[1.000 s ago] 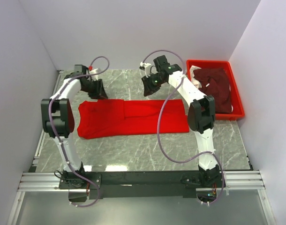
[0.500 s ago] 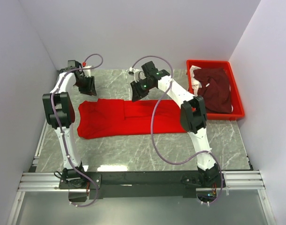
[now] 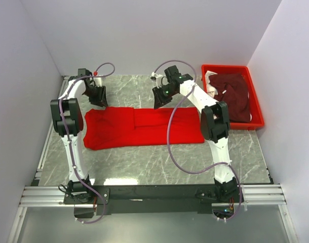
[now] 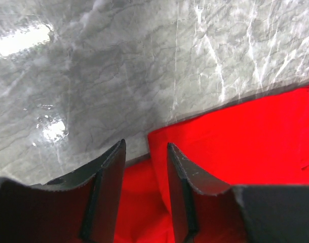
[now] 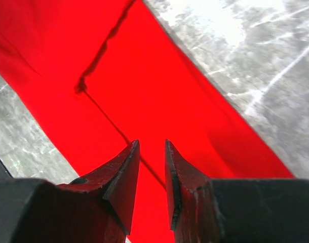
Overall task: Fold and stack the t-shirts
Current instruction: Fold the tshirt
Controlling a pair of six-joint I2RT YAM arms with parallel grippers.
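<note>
With left gripper point(image 4: 145, 147) and right gripper point(image 5: 151, 144) half open and empty, we should pinch the bright red cloth t-shirt point(image 3: 144, 129) evenly at its upper edge.

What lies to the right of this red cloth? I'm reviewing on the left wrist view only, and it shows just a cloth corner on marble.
Observer: A red tray sits at the far right, holding a crumpled maroon t-shirt with some white fabric.
Operator: And the other arm?
Observer: The right tool hangs over the far edge of the red t-shirt, near its middle. Its jaws are parted with nothing between them.
</note>
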